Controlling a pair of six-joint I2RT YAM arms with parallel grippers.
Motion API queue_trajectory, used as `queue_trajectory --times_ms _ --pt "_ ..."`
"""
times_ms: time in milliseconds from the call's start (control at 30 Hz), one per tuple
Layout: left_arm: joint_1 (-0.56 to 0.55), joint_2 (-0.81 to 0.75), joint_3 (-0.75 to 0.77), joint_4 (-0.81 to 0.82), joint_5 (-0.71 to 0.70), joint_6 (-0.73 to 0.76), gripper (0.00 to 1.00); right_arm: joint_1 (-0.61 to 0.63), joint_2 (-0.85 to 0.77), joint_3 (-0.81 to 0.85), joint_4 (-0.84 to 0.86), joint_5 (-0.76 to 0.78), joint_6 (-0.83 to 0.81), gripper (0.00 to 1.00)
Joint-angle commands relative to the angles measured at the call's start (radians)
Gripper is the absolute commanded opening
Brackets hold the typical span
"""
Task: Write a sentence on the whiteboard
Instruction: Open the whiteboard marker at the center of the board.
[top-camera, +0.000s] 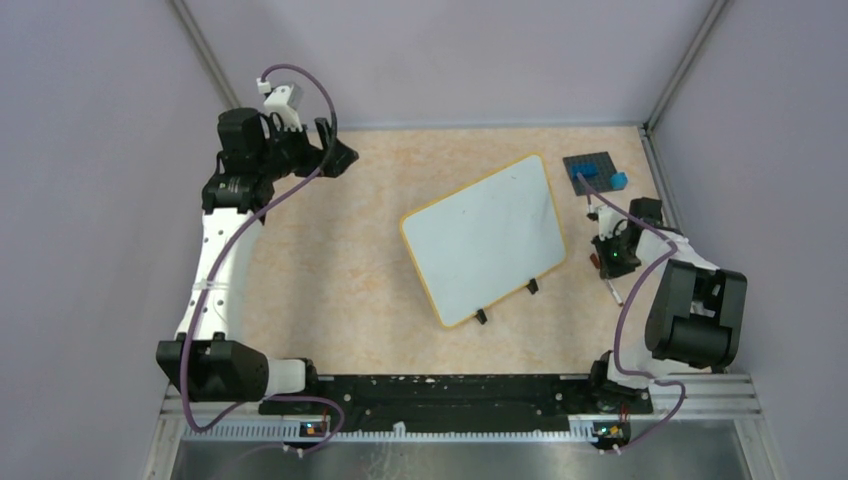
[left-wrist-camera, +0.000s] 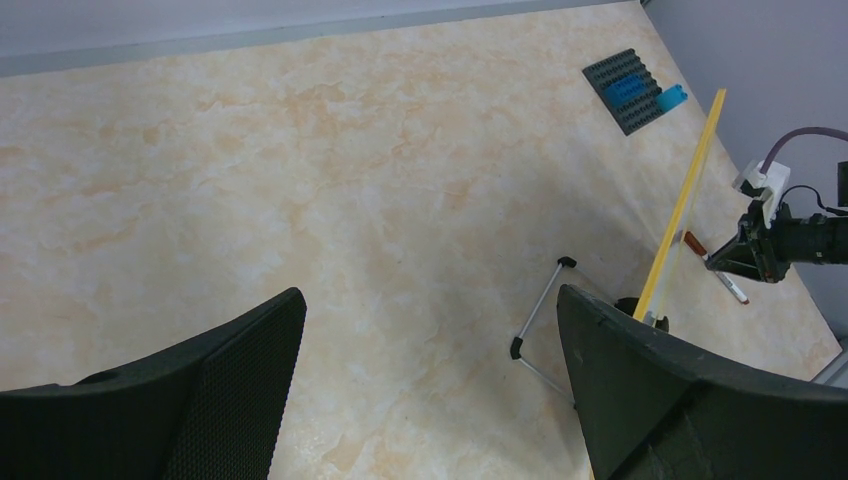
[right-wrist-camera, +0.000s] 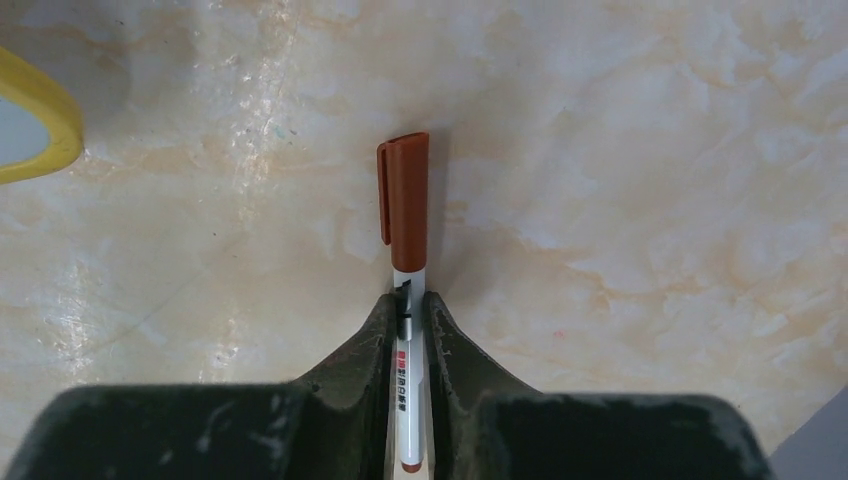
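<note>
The whiteboard (top-camera: 485, 240) stands tilted on two black clip feet mid-table, its face plain white; the sentence is out of view. Its yellow rim shows edge-on in the left wrist view (left-wrist-camera: 690, 180) and as a corner in the right wrist view (right-wrist-camera: 40, 130). A white marker with a red-brown cap (right-wrist-camera: 405, 200) lies flat on the table right of the board (top-camera: 613, 291). My right gripper (right-wrist-camera: 408, 300) is down over it (top-camera: 612, 262), both fingers pressed against the barrel. My left gripper (top-camera: 338, 148) hangs wide open at the far left, nothing between its fingers (left-wrist-camera: 430, 295).
A dark grey studded plate (top-camera: 597, 172) with a light blue brick (top-camera: 620, 181) sits at the far right corner, just beyond the right gripper. The board's wire stand (left-wrist-camera: 540, 320) shows behind it. Grey walls close the table on three sides.
</note>
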Motion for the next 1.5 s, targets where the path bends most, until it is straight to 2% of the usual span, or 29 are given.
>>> queue_trajectory --times_ms 0,167,367,433,600,667,833,900,967,1100,1233,1467 --pt "0.005 0.011 -0.004 0.034 0.028 0.028 0.99 -0.003 -0.001 -0.006 -0.001 0.004 -0.016 0.04" --pt "0.005 0.021 0.017 0.013 0.050 0.069 0.99 -0.003 -0.084 0.097 -0.156 -0.084 -0.032 0.00" --pt "0.000 0.045 0.076 -0.050 0.267 0.238 0.99 0.027 -0.148 0.340 -0.393 -0.270 -0.046 0.00" --pt "-0.009 0.063 0.116 -0.091 0.317 0.292 0.99 0.071 -0.166 0.413 -0.458 -0.308 -0.045 0.00" --pt "-0.149 0.144 0.243 -0.254 0.372 0.402 0.99 0.254 -0.206 0.575 -0.549 -0.361 0.000 0.00" --pt "-0.197 0.157 0.248 -0.258 0.411 0.401 0.99 0.338 -0.204 0.640 -0.567 -0.376 0.022 0.00" --pt "-0.313 0.171 0.237 -0.205 0.482 0.343 0.98 0.507 -0.195 0.757 -0.578 -0.410 0.062 0.00" --pt "-0.353 0.178 0.235 -0.177 0.503 0.299 0.94 0.579 -0.190 0.782 -0.575 -0.411 0.070 0.00" --pt "-0.383 0.187 0.231 -0.150 0.523 0.248 0.88 0.649 -0.188 0.793 -0.571 -0.406 0.074 0.00" --pt "-0.429 0.205 0.190 -0.098 0.569 0.121 0.68 0.767 -0.183 0.812 -0.569 -0.369 0.077 0.00" --pt "-0.464 0.227 0.157 -0.082 0.611 0.054 0.59 0.831 -0.167 0.841 -0.578 -0.357 0.064 0.00" --pt "-0.527 0.213 0.090 -0.053 0.569 0.020 0.54 0.876 -0.148 0.871 -0.591 -0.386 0.059 0.00"
